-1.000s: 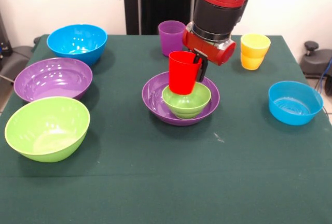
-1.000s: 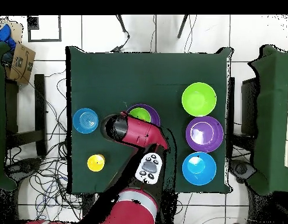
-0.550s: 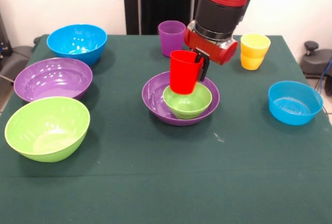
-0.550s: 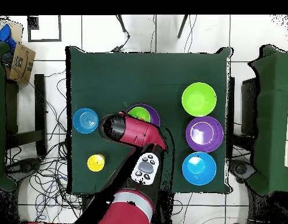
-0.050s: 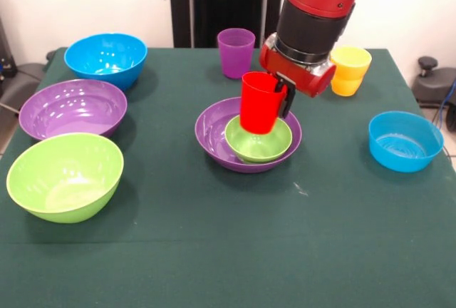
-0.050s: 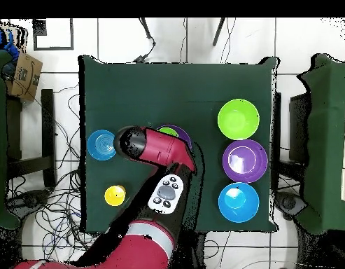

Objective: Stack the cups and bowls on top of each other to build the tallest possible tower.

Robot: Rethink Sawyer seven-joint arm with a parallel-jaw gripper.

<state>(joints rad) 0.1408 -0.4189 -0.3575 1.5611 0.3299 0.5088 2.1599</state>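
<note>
We see the gripper [image 5: 283,98] clamped on the red cup's [image 5: 261,103] rim, cup over the small green bowl [image 5: 258,139], nested in a purple bowl [image 5: 214,135], no legible writing.

In the overhead view the arm [image 6: 157,150] hides the red cup and purple cup.

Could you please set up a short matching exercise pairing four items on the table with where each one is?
Things:
1. red cup
2. small green bowl
3. purple cup
4. yellow cups

Places:
A. nested in the middle purple bowl
B. stacked as a pair
C. held in the claw
D. alone near the far edge

Pairs: 1-C, 2-A, 3-D, 4-B
</note>
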